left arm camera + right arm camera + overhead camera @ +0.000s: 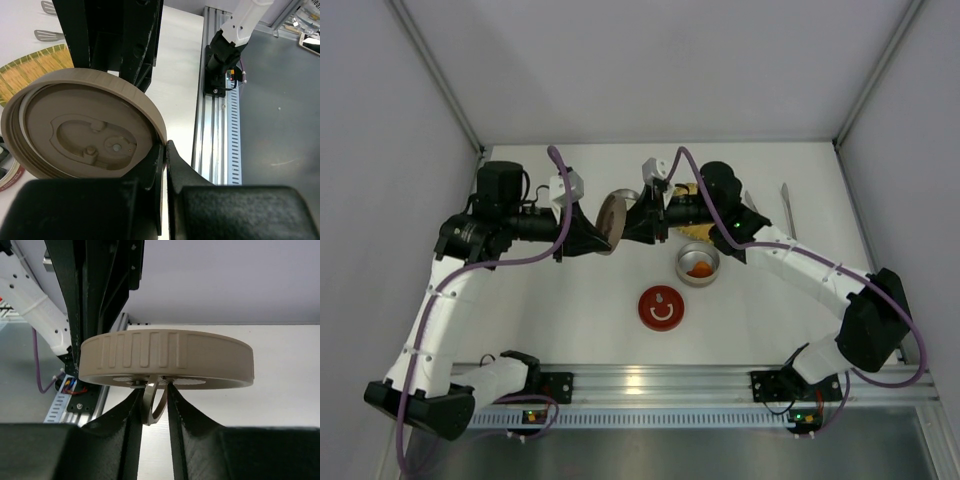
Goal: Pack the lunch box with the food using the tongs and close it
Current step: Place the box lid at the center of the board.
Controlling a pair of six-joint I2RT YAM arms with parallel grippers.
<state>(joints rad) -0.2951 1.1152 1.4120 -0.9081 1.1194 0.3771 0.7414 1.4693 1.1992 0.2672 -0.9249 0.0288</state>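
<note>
L jaws clamp rim of round beige plastic lid, held on edge above table ctr; R jaws flank its metal ring handle, can't tell if gripping.

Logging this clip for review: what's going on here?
Both arms meet mid-table over a beige round lid. The left tool is clamped on its rim; the right tool straddles the lid's metal ring, grip unclear. The tongs lie untouched at right; a round tin holding orange food stands open.
</note>
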